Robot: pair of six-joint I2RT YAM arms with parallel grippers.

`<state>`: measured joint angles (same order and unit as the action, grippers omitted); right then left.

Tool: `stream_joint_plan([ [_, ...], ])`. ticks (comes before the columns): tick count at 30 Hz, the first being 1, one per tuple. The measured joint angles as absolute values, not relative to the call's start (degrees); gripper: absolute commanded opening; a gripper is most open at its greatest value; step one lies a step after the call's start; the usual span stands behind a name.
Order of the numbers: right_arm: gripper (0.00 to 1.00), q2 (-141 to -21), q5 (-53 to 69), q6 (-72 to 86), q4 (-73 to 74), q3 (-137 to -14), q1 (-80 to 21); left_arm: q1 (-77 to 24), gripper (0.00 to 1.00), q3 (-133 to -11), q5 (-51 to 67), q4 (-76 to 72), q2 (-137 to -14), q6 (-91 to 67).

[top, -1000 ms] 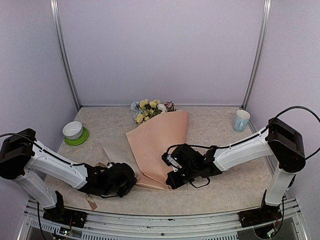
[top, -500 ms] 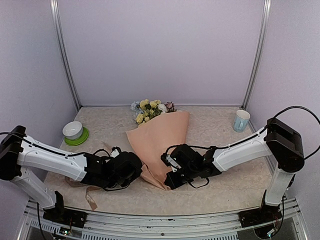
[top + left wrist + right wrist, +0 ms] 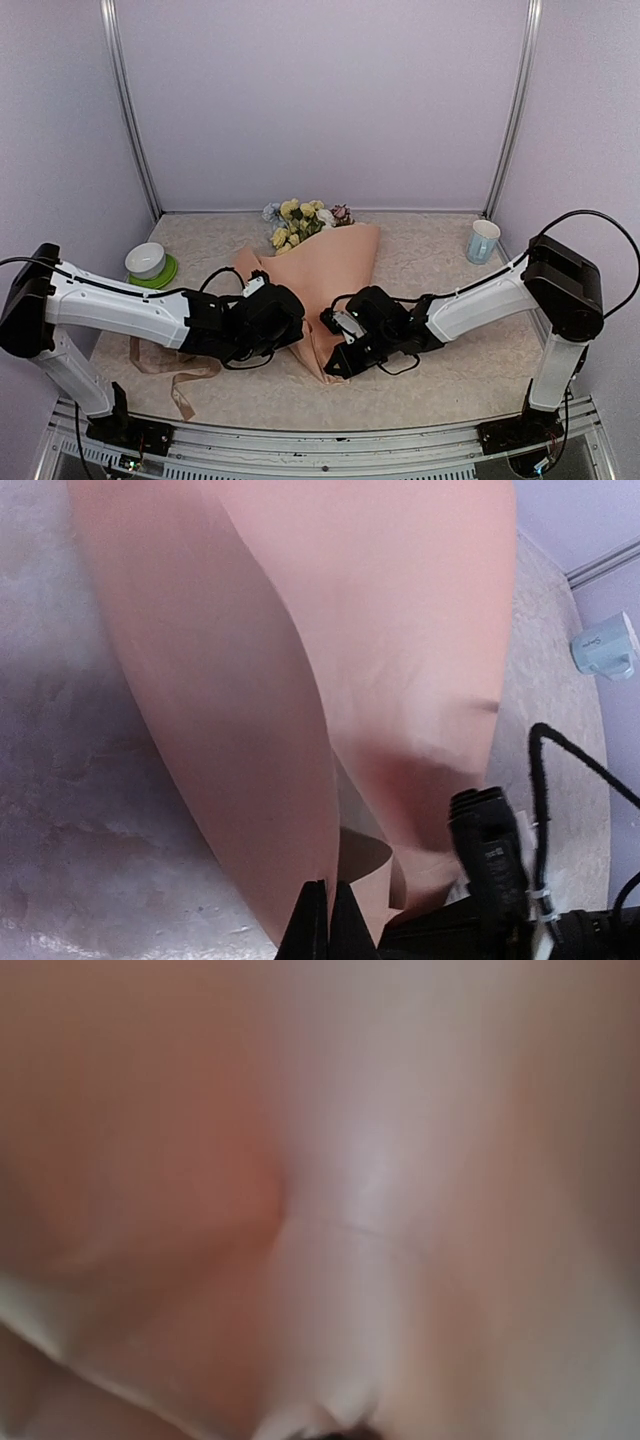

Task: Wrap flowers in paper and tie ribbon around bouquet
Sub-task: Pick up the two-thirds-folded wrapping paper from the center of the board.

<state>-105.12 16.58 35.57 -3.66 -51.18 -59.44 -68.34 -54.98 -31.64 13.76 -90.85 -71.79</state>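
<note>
Nearest of all, on the table (image 3: 440, 385) well to the left of the left gripper (image 3: 322, 905) and closer to the arm bases, the ribbon (image 3: 185, 372) lies in a loose curl, held by neither arm, so the tying half of the job looks wholly undone. The wrapping half seems to be mid-way: the paper (image 3: 325, 275) already forms a rough cone, but one flap rides up off the surface and nothing cinches its waist. The left gripper has its fingers pressed together and pinches the edge of that raised flap, which rises directly ahead of it and curves over toward the right arm. Just to its right, the right gripper (image 3: 338, 362) is also closed tight at the cone's narrow near end; its own camera sees only blurred paper right against it, so it appears to nip the sheet there and pin the fold. Beyond both grippers the cone widens, and the flowers (image 3: 300, 218) poke out of its far mouth. Farther off, a bowl (image 3: 146, 258) stands far to the left and a cup (image 3: 483, 240) far to the right.
</note>
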Motion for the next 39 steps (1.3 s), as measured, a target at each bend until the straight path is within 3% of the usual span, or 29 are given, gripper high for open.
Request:
stream_joint_plan([
  [7,0.02,-107.74,19.40,31.18,4.27,-59.44,-58.11,-66.19,0.00,-44.05,-29.10,12.51,-86.11,-73.76],
  [15,0.04,-115.90,21.91,27.81,10.33,-71.70,-56.71,-64.49,0.02,-39.59,-25.63,9.21,-84.47,-76.51],
  [18,0.04,-117.14,22.13,27.05,13.28,-73.71,-56.71,-63.99,0.17,-36.80,-24.03,7.62,-83.18,-78.13],
  [21,0.03,-118.56,22.09,27.77,16.32,-75.37,-56.73,-63.92,0.44,-33.93,-22.90,5.69,-81.08,-79.99],
  [23,0.03,-119.00,22.17,28.21,17.41,-76.20,-56.73,-63.75,0.53,-31.40,-21.93,2.96,-79.81,-82.28],
  [32,0.03,-120.09,19.27,29.47,20.21,-78.98,-58.13,-64.12,0.74,-21.32,-19.84,-10.90,-76.88,-90.83],
  [36,0.03,-119.90,18.83,30.74,19.86,-78.70,-58.28,-65.73,0.65,-20.97,-20.58,-15.92,-78.98,-92.88],
  [39,0.03,-119.55,17.80,32.01,19.14,-78.08,-58.70,-67.57,0.64,-20.71,-21.78,-20.05,-81.60,-95.37],
])
